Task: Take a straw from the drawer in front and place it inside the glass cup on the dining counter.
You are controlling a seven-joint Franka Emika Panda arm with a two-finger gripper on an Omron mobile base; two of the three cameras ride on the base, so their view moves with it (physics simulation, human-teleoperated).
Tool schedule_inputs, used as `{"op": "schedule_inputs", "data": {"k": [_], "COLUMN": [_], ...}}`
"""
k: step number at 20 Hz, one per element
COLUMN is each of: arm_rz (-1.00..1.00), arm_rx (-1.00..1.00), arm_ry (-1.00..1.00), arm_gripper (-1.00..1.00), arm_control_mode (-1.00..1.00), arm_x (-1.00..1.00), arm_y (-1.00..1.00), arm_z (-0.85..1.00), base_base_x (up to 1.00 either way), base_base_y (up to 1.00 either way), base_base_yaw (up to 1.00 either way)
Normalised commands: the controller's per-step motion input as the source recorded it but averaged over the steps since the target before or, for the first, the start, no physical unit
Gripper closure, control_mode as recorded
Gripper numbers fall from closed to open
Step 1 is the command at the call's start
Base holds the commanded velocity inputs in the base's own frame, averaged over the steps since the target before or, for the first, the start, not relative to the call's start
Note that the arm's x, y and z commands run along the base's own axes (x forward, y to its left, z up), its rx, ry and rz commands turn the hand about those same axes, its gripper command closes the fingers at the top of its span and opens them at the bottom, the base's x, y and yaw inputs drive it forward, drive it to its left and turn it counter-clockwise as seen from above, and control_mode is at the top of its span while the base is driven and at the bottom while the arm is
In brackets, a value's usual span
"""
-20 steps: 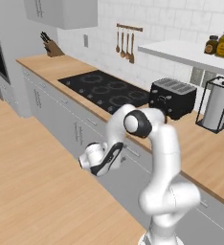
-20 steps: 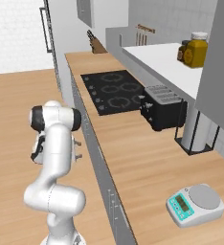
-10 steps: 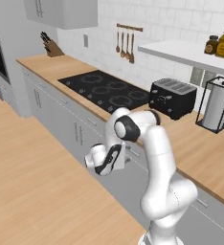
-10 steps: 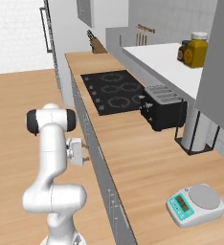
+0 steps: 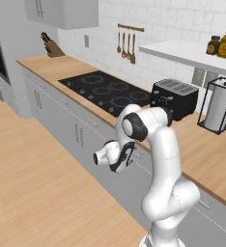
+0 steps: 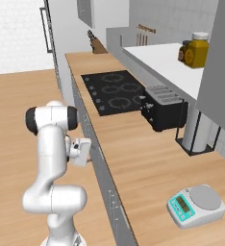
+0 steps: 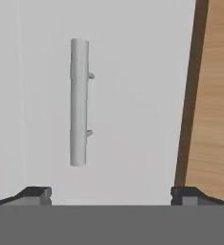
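- My fingers (image 7: 111, 194) are spread wide, holding nothing; the two dark tips (image 7: 35, 194) sit far apart at the bottom of the hand view.
- Straight ahead of them, between the tips and a little toward one, is the silver bar handle (image 7: 79, 102) on the drawer (image 7: 133, 95) front, which is shut; I am close but not touching it.
- Past the other tip runs the dark edge and light wood of the worktop (image 7: 214, 95) above the drawer.
- From the left base view, my hand (image 5: 116, 155) hangs just in front of the grey cabinet fronts, below the worktop's edge.
- Farther back on the worktop are the black cooktop (image 5: 105, 88), the toaster (image 5: 175, 98) and a paper towel stand (image 5: 218, 103).
- Off to my side a small scale (image 6: 196, 204) sits on the worktop.
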Motion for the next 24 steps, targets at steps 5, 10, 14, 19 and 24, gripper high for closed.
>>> {"op": "schedule_inputs", "data": {"k": [5,10,14,19,24], "arm_rz": [0.08,0.07,0.07,0.06,0.04], "arm_rx": [0.01,0.00,0.00,0.00,0.00], "arm_ry": [0.09,0.09,0.04,0.00,-0.02], "arm_gripper": [-1.00,-1.00,-1.00,-1.00,-1.00], "arm_control_mode": [-1.00,-1.00,-1.00,-1.00,-1.00], "arm_x": [0.49,0.52,0.47,0.35,0.06], "arm_y": [0.00,0.01,0.02,0.01,-0.01], "arm_z": [-0.44,-0.60,-0.50,-0.30,-0.03], "base_base_x": [0.00,0.00,0.00,0.00,0.00], "base_base_y": [0.00,0.00,0.00,0.00,0.00], "base_base_yaw": [0.00,0.00,0.00,0.00,0.00]}}
